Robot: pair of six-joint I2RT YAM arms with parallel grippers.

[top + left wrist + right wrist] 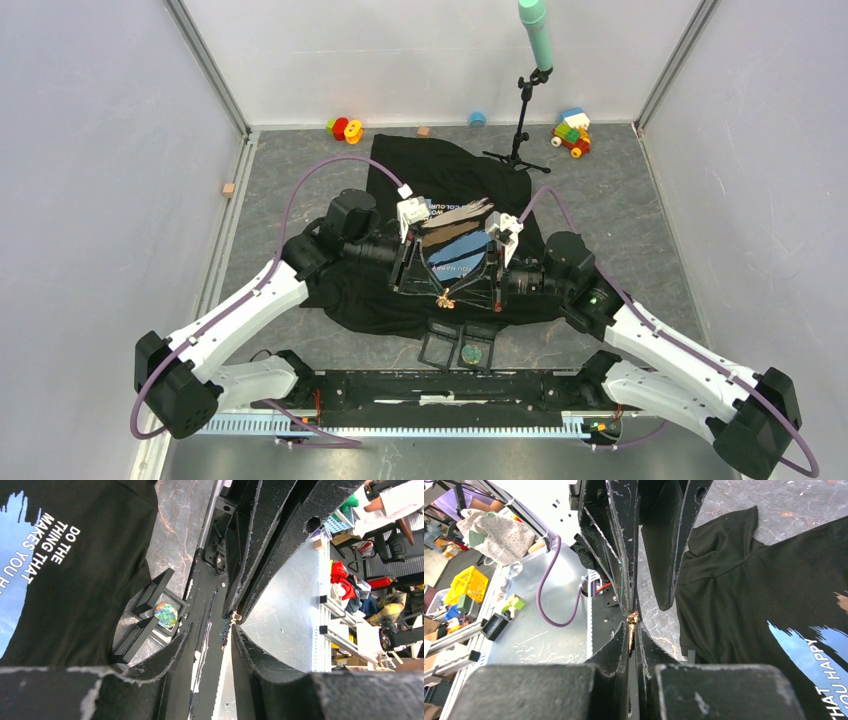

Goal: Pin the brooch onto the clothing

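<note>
The clothing (440, 170), a black T-shirt with blue and tan brush strokes and white lettering, lies flat on the table. Both grippers meet above its near hem. My right gripper (458, 293) is shut on the brooch (446, 299), a small gold-orange piece. In the right wrist view the brooch (633, 616) shows pinched between the tips of the right gripper (632, 630). My left gripper (211, 630) faces it with its jaws apart. The brooch (226, 630) lies against its right fingertip (250, 640), with a gap to the other finger. The shirt's lettering (50, 550) is at the left of the left wrist view.
A small black open box holding a round multicoloured disc (470, 352) (165, 615) sits between the shirt hem and the arm bases. At the back stand a microphone stand (522, 110), colourful toys (345, 128) (572, 132) and a wooden block (229, 189).
</note>
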